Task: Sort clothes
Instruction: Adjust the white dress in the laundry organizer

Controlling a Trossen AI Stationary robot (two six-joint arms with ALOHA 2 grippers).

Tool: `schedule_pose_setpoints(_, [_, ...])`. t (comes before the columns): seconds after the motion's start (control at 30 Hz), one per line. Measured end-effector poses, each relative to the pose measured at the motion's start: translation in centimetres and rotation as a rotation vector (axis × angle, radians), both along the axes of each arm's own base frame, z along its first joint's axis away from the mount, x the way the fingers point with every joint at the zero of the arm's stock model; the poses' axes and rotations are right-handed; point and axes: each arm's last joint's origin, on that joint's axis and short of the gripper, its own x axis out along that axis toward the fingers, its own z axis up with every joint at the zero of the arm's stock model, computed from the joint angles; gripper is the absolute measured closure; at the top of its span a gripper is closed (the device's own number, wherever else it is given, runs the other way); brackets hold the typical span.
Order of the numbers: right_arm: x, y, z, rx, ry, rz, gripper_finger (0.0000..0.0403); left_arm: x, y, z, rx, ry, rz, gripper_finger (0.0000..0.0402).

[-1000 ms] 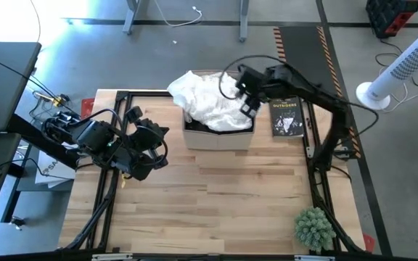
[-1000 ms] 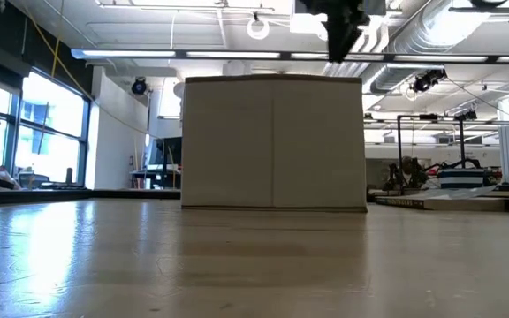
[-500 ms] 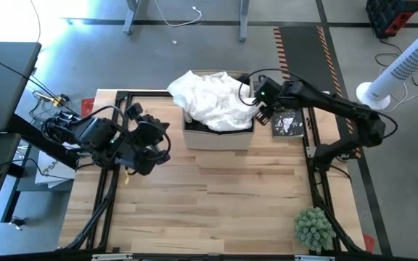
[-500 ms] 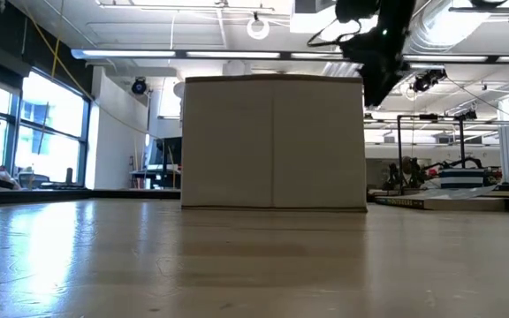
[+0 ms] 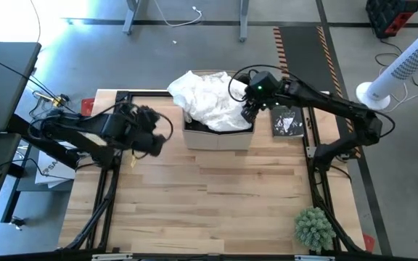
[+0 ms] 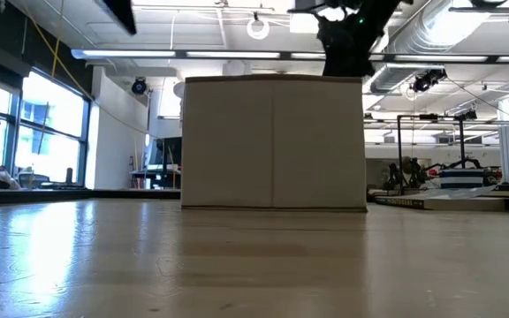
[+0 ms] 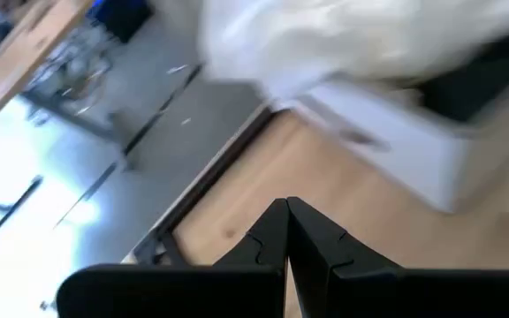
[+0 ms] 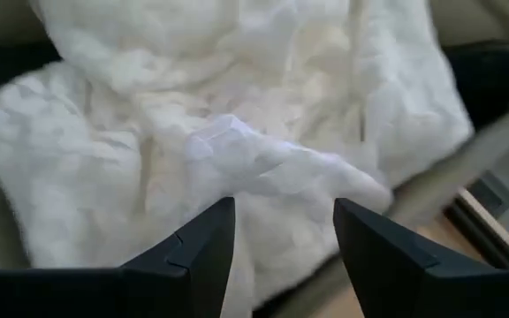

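Note:
A pile of white clothes [image 5: 209,98] fills an open white box [image 5: 218,138] at the table's far middle and hangs over its far-left rim. A dark garment [image 5: 220,128] shows under it at the box's near side. My right gripper [image 5: 249,110] is over the box's right part. Its fingers stand open just above the white cloth [image 8: 263,168], and no touch shows. My left gripper [image 5: 162,138] is shut and empty, left of the box above the table. It points toward the box [image 7: 396,150].
A black book with white lettering [image 5: 287,119] lies right of the box. A small green plant [image 5: 314,228] stands at the near right corner. In the low view the box [image 6: 272,141] blocks the middle. Bare wood lies in front of it.
My right gripper swung out toward the book and came back over the box's right part, lower onto the white pile. My left gripper has come down and toward the box, turning to face it. The clothes have kept still.

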Motion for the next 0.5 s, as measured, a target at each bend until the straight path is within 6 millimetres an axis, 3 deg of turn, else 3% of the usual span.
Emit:
schedule_pose_setpoints(0.13, [1.7,-0.7,-2.2,0.03,0.063,0.004,0.021,-0.8,3.5,-1.9,0.036,0.011,0.089,0.0401])
schedule_pose_setpoints(0.33, [4.6,-2.0,-7.1,0.054,0.224,0.037,0.021,0.4,10.2,-4.1,-0.031,-0.029,0.05,0.0401])
schedule_pose_setpoints(0.5, [6.0,-1.6,-9.5,0.015,0.321,0.058,0.021,0.9,16.1,-5.4,-0.054,-0.096,0.075,0.0401])
